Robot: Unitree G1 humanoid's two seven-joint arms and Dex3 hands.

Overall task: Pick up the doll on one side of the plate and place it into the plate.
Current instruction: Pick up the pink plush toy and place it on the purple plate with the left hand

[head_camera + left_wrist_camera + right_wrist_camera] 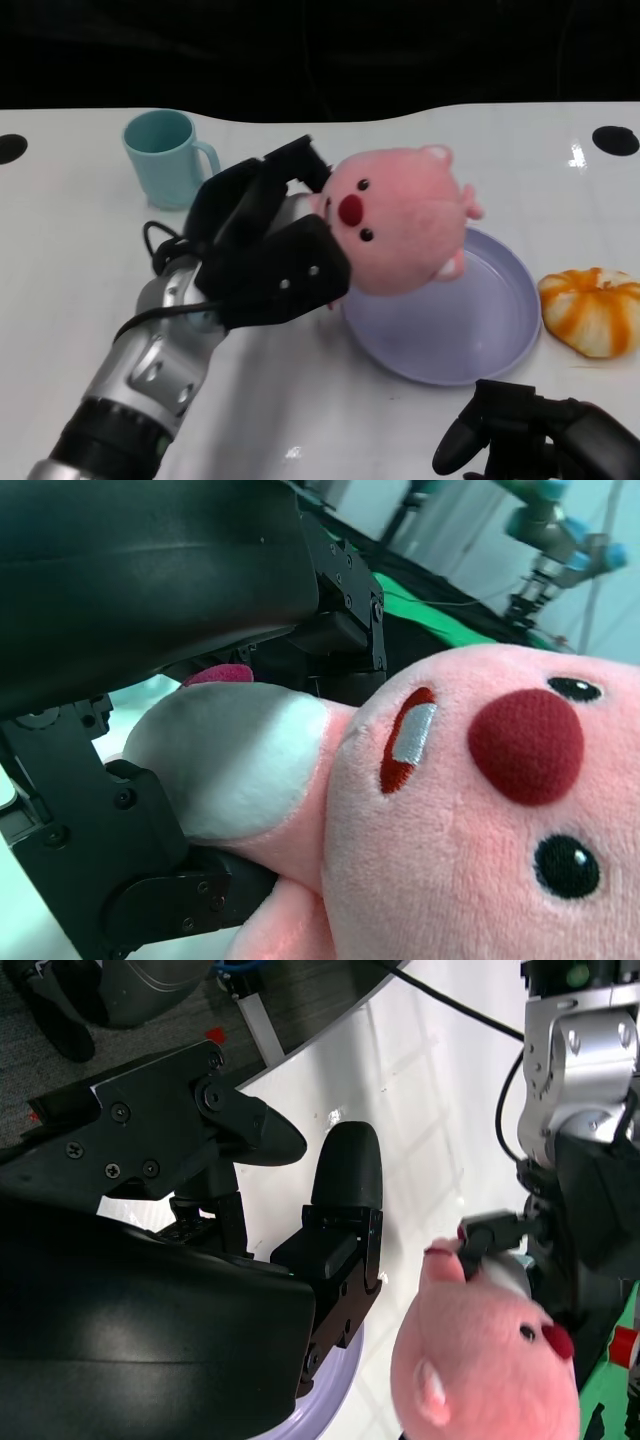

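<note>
The doll (405,220), a pink plush with a red nose, hangs in the left hand (262,250), whose black fingers clamp its white-bellied body below the head; it sits over the 10 o'clock rim of the lilac plate (500,340), with most of its body above the plate's left half and none of it clearly resting on the dish. The left wrist view shows the fingers (150,900) round the body, below the head, so I judge the hold to be deep, though the plush could swing or slip as the arm travels. If it is let go here it may land on the rim and roll off toward 9 o'clock onto the table (60,290); carrying it further toward the plate's middle would lessen that. The teal mug (165,158) stands near the forearm at 11 o'clock and could be knocked on withdrawal; the orange pumpkin (592,310) lies just beside the plate at 3 o'clock, out of the way. The right hand (525,430) hovers at 5 o'clock, fingers apart and holding nothing.
</note>
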